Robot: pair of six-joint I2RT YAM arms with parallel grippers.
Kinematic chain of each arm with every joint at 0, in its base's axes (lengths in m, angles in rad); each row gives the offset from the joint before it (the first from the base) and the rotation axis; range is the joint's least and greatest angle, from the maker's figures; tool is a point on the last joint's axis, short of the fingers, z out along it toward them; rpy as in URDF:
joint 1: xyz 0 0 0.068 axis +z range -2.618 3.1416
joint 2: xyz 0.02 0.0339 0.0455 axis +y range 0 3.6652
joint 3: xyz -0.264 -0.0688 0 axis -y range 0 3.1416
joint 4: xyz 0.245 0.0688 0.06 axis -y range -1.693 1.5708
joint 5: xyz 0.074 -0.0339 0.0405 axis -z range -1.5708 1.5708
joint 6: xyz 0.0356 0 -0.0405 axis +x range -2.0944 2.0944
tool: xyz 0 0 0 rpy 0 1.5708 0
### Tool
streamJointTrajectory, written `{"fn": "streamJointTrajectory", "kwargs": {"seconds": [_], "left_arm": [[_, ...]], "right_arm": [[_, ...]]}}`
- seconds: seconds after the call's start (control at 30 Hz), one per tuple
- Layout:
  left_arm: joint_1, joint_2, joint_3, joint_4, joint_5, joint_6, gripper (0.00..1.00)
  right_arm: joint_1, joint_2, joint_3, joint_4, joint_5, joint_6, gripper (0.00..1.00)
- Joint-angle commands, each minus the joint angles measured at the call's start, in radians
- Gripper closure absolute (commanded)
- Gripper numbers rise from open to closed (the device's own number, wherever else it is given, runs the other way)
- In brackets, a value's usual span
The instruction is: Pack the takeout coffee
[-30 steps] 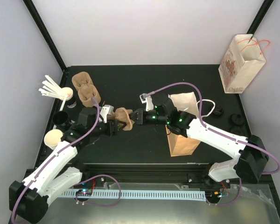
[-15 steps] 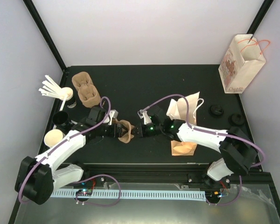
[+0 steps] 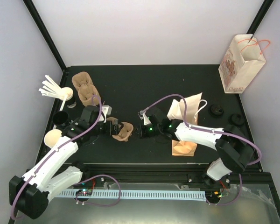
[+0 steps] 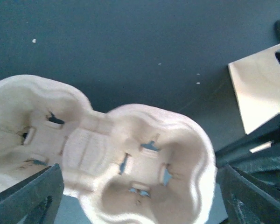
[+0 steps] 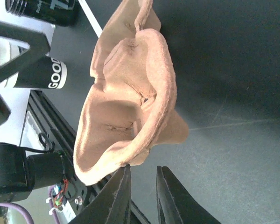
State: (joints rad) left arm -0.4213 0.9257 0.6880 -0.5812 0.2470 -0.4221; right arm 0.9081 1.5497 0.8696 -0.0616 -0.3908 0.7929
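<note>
One: Two pairs of jaws. How do they stand?

Two: The left gripper (image 4: 139,177) has its jaws wide apart, one finger on each side of the tray (image 4: 130,154), and neither is pressing it. The right gripper (image 5: 143,170) has its jaws nearly together, with a thin gap and nothing in it. The tray's rim sits right at its tips.

One: So neither one grips the tray?

Two: Not that I can see. It is a pulp tray with two hollows, on the black table (image 3: 144,84) between the two grippers. The hollows face the left wrist camera.

One: And the coffee?

Two: The cup (image 3: 52,137) stands at the table's left edge, just beside the left arm, its mouth open. It is well apart from both grippers.

One: What lies farther out?

Two: A brown bag (image 3: 189,109) sits just right of the right gripper, partly under that arm, with its white handles pointing right. A black lid (image 3: 217,110) lies right of the handles. Spare trays (image 3: 84,87) and white stirrers (image 3: 51,87) are at the back left. A printed bag (image 3: 240,63) stands at the back right corner.
</note>
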Motion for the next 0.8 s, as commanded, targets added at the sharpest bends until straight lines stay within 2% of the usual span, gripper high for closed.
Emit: {"fn": "streamJointTrajectory", "kwargs": {"seconds": [0.0, 0.07, 0.2, 0.4, 0.6, 0.77], "left_arm": [[-0.008, -0.062, 0.027, -0.007, 0.099, 0.021, 0.09], [-0.013, -0.072, 0.027, 0.014, 0.162, 0.029, 0.13], [-0.029, -0.052, 0.046, 0.002, 0.164, 0.045, 0.14], [-0.128, -0.003, 0.065, -0.003, 0.115, 0.059, 0.14], [-0.287, 0.069, 0.109, -0.005, 0.016, 0.063, 0.16], [-0.375, 0.125, 0.053, 0.154, 0.007, -0.051, 0.19]], "right_arm": [[0.0, -0.054, 0.069, -0.097, 0.098, -0.067, 0.81], [0.0, -0.081, 0.114, -0.178, 0.155, -0.109, 0.79], [-0.001, -0.141, 0.216, -0.387, 0.33, -0.185, 0.74], [-0.001, -0.261, 0.294, -0.655, 0.571, -0.271, 0.57], [0.034, -0.304, 0.386, -0.867, 0.574, -0.309, 0.57], [0.13, -0.302, 0.413, -0.96, 0.598, -0.289, 0.57]]}}
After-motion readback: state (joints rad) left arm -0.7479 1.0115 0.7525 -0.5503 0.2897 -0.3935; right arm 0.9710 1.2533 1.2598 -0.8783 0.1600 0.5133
